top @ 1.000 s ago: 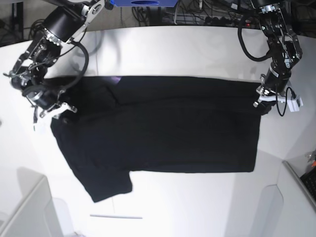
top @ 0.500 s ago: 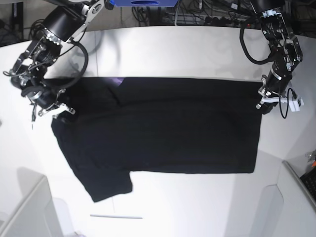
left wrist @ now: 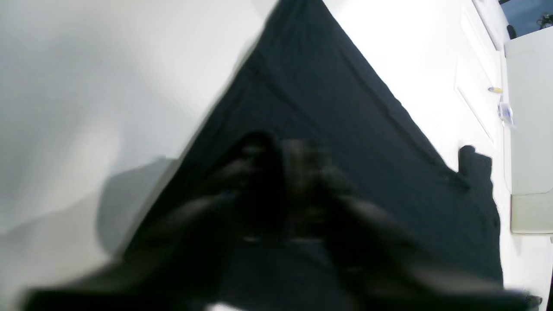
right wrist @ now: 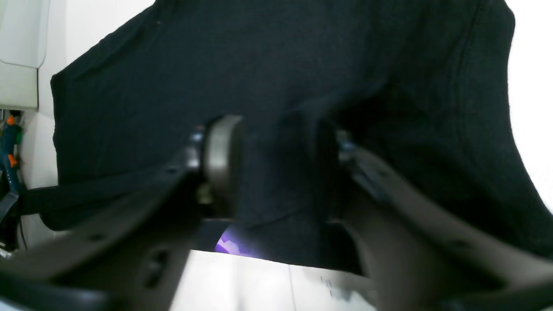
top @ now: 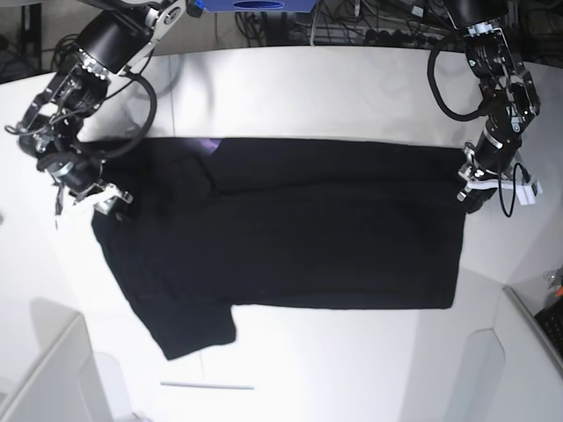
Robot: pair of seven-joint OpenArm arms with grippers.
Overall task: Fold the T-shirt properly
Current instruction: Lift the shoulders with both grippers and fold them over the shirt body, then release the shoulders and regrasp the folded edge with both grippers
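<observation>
The T-shirt (top: pixel 281 229) lies spread on the white counter (top: pixel 308 88) — right gripper (right wrist: pixel 276 172) jaws are opening, letting go of its fabric; left gripper (top: pixel 469 189) jaws too blurred to tell.

- White table (top: pixel 334 97): glossy, curved far edge.
- Blue box (top: pixel 255 4): behind table, top centre.
- Cables (top: pixel 369 26): dark tangle behind far edge.
- Thin white strip (top: pixel 207 385): flat on table, near front.
- White panel (top: pixel 44 378): front-left corner.
</observation>
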